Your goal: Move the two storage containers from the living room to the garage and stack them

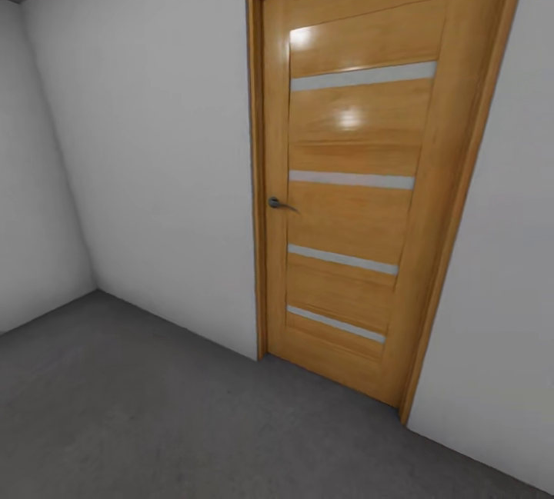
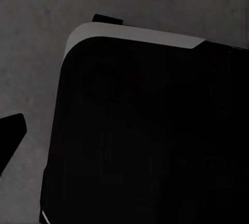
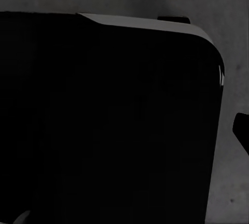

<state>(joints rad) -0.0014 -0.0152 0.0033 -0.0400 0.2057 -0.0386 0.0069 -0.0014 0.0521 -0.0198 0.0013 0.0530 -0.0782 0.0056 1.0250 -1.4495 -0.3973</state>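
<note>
From my head camera I face a closed wooden door [image 1: 350,184] with four pale horizontal strips and a grey lever handle [image 1: 280,204], set in a plain white wall [image 1: 161,138] above a dark grey, mottled floor [image 1: 154,422]. That floor and those bare walls read to me as the garage, or the passage into it, so I judge I am between carries, turned toward the door because it is the way back to the living room. No storage container appears here, and I cannot say from this where either one lies. My left wrist camera looks straight down: a large black body with a pale grey rounded edge [image 2: 135,35], which I take to be my own base, lies below the arm, with rough grey floor beside it. A dark pointed shape [image 2: 11,133] at the picture's edge may be one of my left fingertips, but I cannot tell whether that claw is apart or together. My right wrist camera gives the mirror of this: the same black body with its light rim [image 3: 145,24], floor past it, and a dark sliver [image 3: 241,130] at the edge that may be a finger; again the state of that claw is beyond telling. Both arms hang low alongside the base, a tucked posture suited to driving, and I see no orange-red bin near either claw.
</note>
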